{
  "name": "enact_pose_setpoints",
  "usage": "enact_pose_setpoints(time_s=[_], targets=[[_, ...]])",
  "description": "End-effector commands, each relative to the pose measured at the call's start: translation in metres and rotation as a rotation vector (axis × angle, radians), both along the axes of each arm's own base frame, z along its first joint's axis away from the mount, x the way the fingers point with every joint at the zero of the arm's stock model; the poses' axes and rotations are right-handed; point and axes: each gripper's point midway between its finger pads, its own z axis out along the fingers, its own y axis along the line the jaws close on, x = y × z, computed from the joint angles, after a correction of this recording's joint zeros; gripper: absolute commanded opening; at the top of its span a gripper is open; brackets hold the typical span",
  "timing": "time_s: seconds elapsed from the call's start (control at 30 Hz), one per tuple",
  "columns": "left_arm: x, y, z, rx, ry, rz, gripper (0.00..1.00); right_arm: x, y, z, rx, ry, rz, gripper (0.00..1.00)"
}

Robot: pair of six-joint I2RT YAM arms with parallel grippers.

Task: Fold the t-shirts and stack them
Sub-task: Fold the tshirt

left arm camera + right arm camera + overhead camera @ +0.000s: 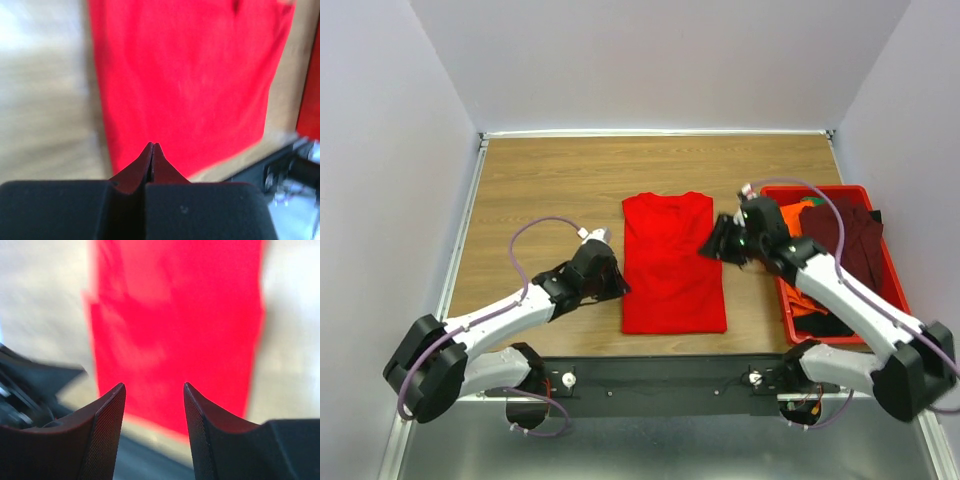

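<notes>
A bright red t-shirt [670,262] lies flat on the wooden table, folded into a long rectangle; it also shows in the left wrist view [190,75] and the right wrist view [175,325]. Orange [798,222] and dark maroon t-shirts [848,240] lie bunched in the red bin [891,268] at the right. My left gripper [617,283] is shut and empty, just left of the red shirt's lower edge [153,145]. My right gripper [711,247] is open and empty above the shirt's right edge [154,386].
The red plastic bin stands on the table's right side, under my right arm. A black rail [660,375] runs along the near edge. White walls enclose the table at the back and sides.
</notes>
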Motion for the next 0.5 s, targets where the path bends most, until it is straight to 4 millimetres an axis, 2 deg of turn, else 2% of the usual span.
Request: enact_pose_setpoints(time_s=[0.0,0.03,0.07,0.1,0.13,0.2,0.23,0.3,0.33,0.37,0.4,0.43,0.47], targets=[[0.035,0.014,0.010,0.033,-0.099,0.037,0.00,0.087,0.021,0.024,-0.063,-0.254,-0.007,0.57],[0.051,0.025,0.014,0.041,-0.127,0.072,0.00,0.109,0.032,0.041,-0.070,-0.323,0.025,0.57],[0.056,0.027,0.018,0.028,-0.134,0.062,0.00,0.128,0.044,0.051,-0.055,-0.377,0.045,0.57],[0.064,0.033,0.022,0.029,-0.146,0.076,0.00,0.143,0.058,0.019,-0.081,-0.322,0.093,0.56],[0.079,0.041,0.033,0.025,-0.175,0.108,0.00,0.166,0.072,0.039,-0.068,-0.390,0.122,0.55],[0.092,0.052,0.044,0.048,-0.209,0.101,0.00,0.189,0.090,0.028,-0.072,-0.394,0.165,0.52],[0.102,0.062,0.055,0.058,-0.227,0.128,0.00,0.210,0.103,0.018,-0.086,-0.404,0.199,0.52],[0.113,0.070,0.070,0.061,-0.273,0.122,0.00,0.228,0.116,0.012,-0.090,-0.426,0.237,0.51],[0.120,0.082,0.074,0.061,-0.284,0.144,0.01,0.241,0.123,-0.001,-0.109,-0.432,0.265,0.51],[0.121,0.079,0.077,0.059,-0.290,0.124,0.01,0.246,0.129,-0.004,-0.106,-0.441,0.289,0.51],[0.126,0.088,0.080,0.065,-0.297,0.124,0.01,0.248,0.136,-0.027,-0.112,-0.419,0.348,0.51],[0.129,0.091,0.080,0.068,-0.300,0.122,0.01,0.249,0.142,-0.017,-0.088,-0.438,0.363,0.51],[0.130,0.094,0.080,0.066,-0.303,0.120,0.01,0.250,0.147,-0.034,-0.094,-0.422,0.397,0.51]])
